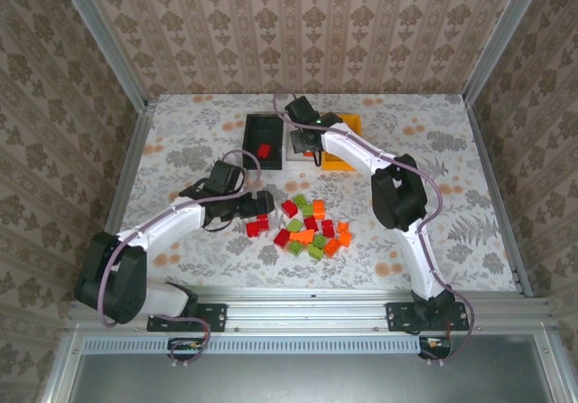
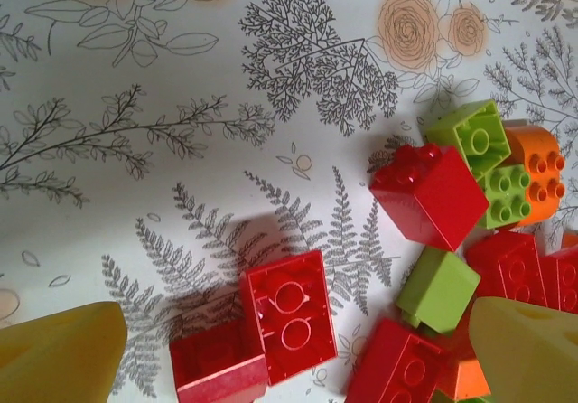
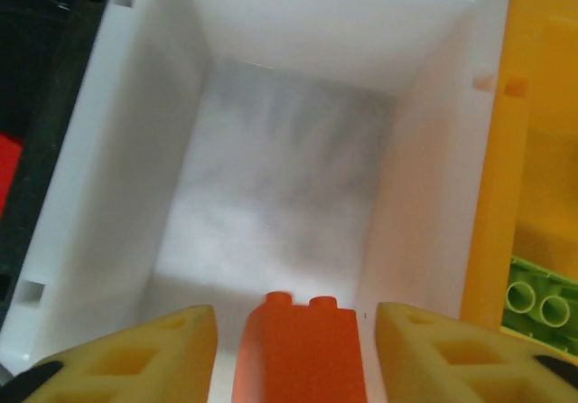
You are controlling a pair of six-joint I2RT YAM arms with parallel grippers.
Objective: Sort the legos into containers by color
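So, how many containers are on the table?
3, in a row at the far side: the black container on the left, the white container in the middle, the yellow-orange container on the right.

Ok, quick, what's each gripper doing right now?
Left gripper: open, empty, above red plastic bricks.
Right gripper: open, small orange plastic brick loose between its jaws, over the white square plastic bin.

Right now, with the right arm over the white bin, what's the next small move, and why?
Probably widen the jaws of the right gripper a little more while holding position. The orange brick hangs between them above the bare floor of the white bin, with slim gaps on both sides, so it looks about to drop in.
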